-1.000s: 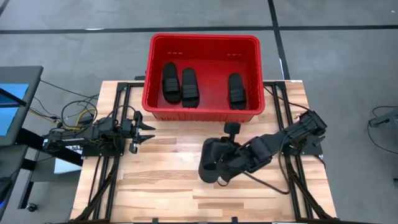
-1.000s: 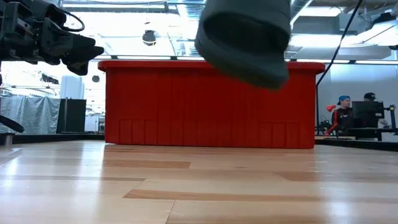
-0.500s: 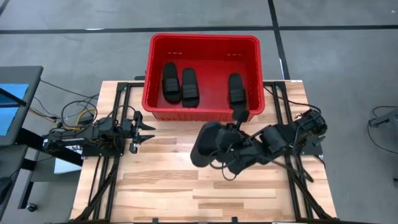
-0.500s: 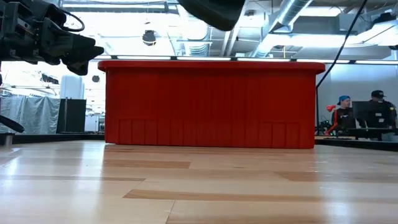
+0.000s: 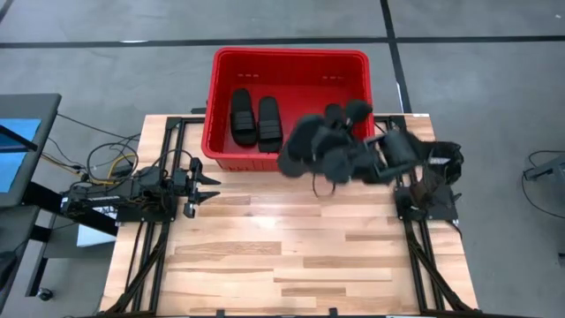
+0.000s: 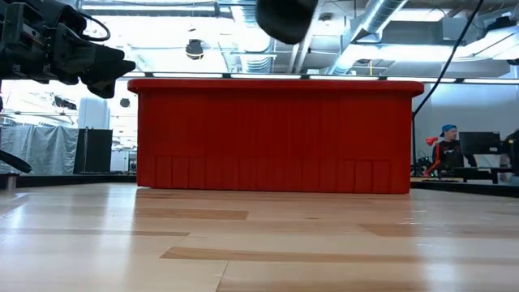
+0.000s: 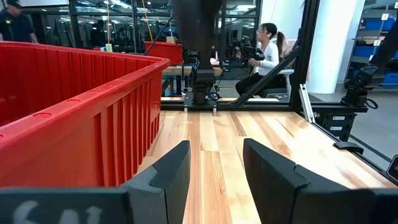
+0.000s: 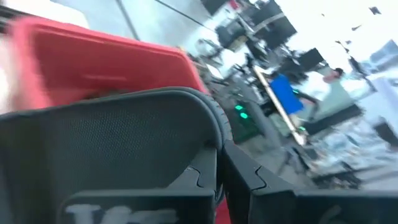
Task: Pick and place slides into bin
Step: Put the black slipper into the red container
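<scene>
Right tool [image 5: 328, 157] clamped a matte black slip-on slide [image 5: 300, 147] over the red plastic bin's [image 5: 221, 155] near wall; left tool [image 5: 208, 187] sat open, beside the bin.

Robotics lab or workshop: exposed ceiling ducts [image 6: 365, 32], seated person at workstation [image 7: 264, 53], concrete floor [image 5: 106, 79].

Even, soft overhead light fills the high view, with faint shadows. The low view glares against bright ceiling lights. The right wrist view is heavily motion-blurred; the red bin [image 8: 99, 56] smears.
</scene>
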`<action>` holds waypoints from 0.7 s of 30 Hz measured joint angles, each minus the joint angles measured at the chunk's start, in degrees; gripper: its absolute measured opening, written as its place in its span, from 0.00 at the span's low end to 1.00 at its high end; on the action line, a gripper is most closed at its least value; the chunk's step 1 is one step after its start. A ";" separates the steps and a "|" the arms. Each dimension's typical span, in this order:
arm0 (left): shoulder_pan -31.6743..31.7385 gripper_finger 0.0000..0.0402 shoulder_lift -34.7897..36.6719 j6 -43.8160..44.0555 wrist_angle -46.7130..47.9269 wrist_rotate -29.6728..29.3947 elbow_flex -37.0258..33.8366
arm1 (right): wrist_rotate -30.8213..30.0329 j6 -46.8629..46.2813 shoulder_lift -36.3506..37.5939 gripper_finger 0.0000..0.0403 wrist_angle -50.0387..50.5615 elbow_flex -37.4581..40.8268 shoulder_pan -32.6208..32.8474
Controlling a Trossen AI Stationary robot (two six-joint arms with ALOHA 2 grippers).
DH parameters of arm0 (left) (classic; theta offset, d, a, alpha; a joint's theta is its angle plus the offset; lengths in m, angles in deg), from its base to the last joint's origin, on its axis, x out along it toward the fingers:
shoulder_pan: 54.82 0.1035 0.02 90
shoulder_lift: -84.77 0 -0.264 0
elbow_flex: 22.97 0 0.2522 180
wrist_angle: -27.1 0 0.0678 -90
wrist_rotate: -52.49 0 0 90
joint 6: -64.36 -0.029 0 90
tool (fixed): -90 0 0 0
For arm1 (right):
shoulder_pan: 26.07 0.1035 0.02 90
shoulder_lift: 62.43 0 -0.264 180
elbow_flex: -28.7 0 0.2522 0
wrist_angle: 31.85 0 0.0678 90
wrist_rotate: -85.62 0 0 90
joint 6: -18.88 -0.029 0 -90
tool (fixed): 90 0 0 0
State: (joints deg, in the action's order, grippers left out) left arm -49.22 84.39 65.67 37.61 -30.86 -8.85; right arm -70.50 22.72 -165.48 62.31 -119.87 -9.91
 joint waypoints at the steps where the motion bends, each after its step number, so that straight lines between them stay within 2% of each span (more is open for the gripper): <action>1: -0.01 0.35 0.01 -0.01 0.00 0.01 0.00 | -0.08 1.56 0.08 0.00 -0.44 -0.28 -1.53; 8: 0.00 0.35 0.01 0.00 0.00 0.00 -0.01 | 1.11 13.44 1.59 0.00 -7.30 0.03 -13.76; 17: 0.01 0.35 0.00 -0.01 0.00 0.00 0.00 | 16.47 28.20 1.48 0.00 -20.91 0.07 -30.06; 21: -0.01 0.35 0.01 -0.01 0.00 0.00 -0.01 | 26.29 31.02 1.26 0.00 -22.54 0.09 -38.00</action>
State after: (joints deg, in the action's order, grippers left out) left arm -49.23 84.40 65.66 37.61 -30.86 -8.86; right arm -44.22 53.74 -164.22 39.77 -119.78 -47.91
